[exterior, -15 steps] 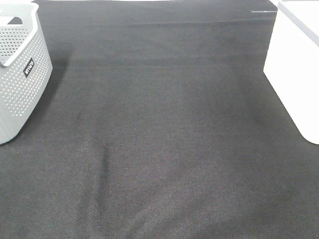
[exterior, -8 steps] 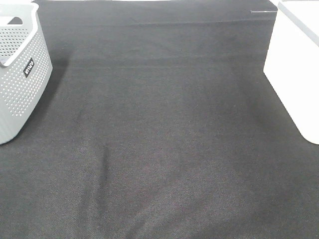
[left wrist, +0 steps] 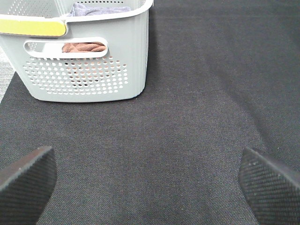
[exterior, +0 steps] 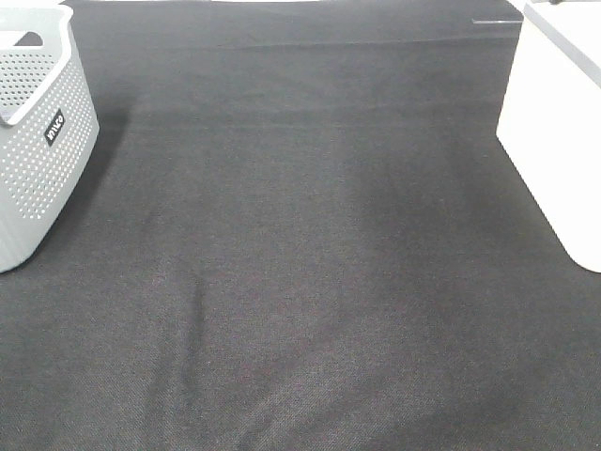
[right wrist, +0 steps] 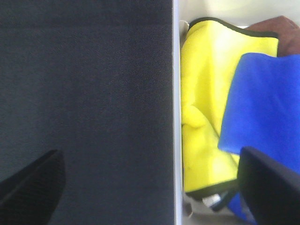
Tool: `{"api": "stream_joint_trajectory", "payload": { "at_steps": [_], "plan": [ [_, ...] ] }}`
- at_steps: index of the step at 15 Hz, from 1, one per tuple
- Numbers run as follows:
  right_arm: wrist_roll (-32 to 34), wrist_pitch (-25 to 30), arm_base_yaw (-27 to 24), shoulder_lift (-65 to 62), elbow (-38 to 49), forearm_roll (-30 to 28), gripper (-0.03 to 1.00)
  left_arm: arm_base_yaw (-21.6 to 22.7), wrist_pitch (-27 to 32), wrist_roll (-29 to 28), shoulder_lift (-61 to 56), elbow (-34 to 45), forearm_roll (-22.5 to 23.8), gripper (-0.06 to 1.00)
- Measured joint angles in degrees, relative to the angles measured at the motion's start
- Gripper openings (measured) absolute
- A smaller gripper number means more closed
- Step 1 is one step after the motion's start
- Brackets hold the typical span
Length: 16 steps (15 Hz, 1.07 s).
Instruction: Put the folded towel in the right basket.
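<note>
Blue towel (right wrist: 262, 108), apparently folded, lies atop yellow towel (right wrist: 201, 108) in white basket (right wrist: 175, 93); right claw (right wrist: 150, 187) and left claw (left wrist: 149, 183) both spread, empty.

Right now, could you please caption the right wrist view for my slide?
Right gripper open over the white basket's edge; a yellow towel and a blue towel lie inside.

Your table (exterior: 310, 188) wears a black woven cloth (exterior: 394, 357), evenly lit. You'll see a soft crease (exterior: 195, 296) toward the near left corner, a straight fold line (exterior: 310, 44) along the far edge, a thin white mark (exterior: 495, 21) at the far right corner.
</note>
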Motion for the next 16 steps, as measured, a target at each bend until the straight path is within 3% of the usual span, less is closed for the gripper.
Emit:
{"api": "stream_joint_trajectory", "payload": {
  "at_steps": [3,7,10,11,14,16],
  "plan": [
    [2.06,-0.06,0.0,-10.54,11.92,-0.23,0.97,0.0,0.0,0.11,0.0,0.0,0.0,0.98],
    [3.04,-8.82,0.0,-40.57,47.04,-0.29,0.97,0.0,0.0,0.17,0.0,0.0,0.0,0.98],
    [1.78,-8.59,0.0,-61.76,65.37,-0.29,0.97,0.0,0.0,0.17,0.0,0.0,0.0,0.98],
    [1.78,-8.59,0.0,-61.76,65.37,-0.29,0.97,0.0,0.0,0.17,0.0,0.0,0.0,0.98],
    [1.78,-7.68,0.0,-84.28,77.52,-0.17,0.97,0.0,0.0,0.17,0.0,0.0,0.0,0.98],
    [1.78,-7.56,0.0,-93.85,80.67,0.17,0.97,0.0,0.0,0.17,0.0,0.0,0.0,0.98]
  ]
}}
